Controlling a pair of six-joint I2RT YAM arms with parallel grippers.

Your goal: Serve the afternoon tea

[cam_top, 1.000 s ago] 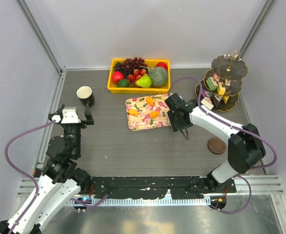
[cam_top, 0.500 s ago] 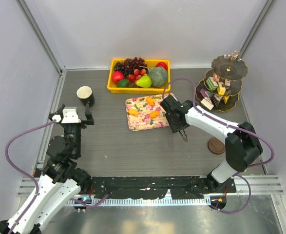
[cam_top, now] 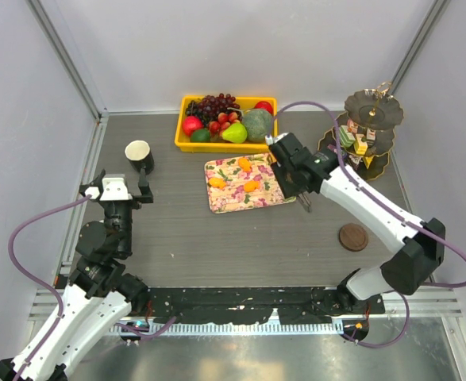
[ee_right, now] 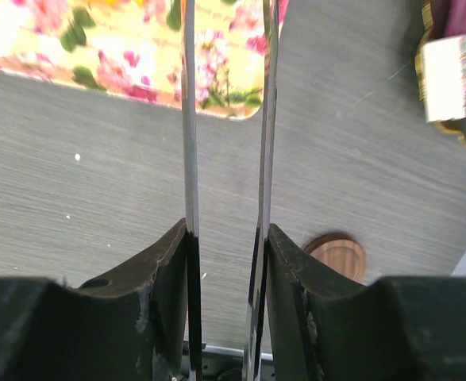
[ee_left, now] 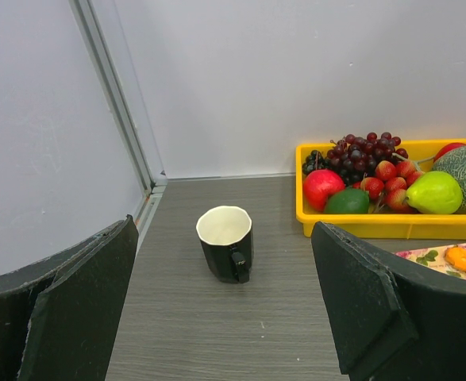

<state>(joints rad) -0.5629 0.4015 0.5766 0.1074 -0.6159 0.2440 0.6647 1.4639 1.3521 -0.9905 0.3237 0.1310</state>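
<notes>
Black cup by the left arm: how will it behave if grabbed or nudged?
The black cup looks rigid and glossy, so probably a bit slippery. It stands upright and looks empty, likely light; a push near the rim may tip it. Once on its side, it could roll.

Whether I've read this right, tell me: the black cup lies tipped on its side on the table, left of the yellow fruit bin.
Not quite. The black cup is not tipped over: it stands upright, mouth up, on the table, left of the yellow fruit bin. The left wrist view shows this plainly.
</notes>
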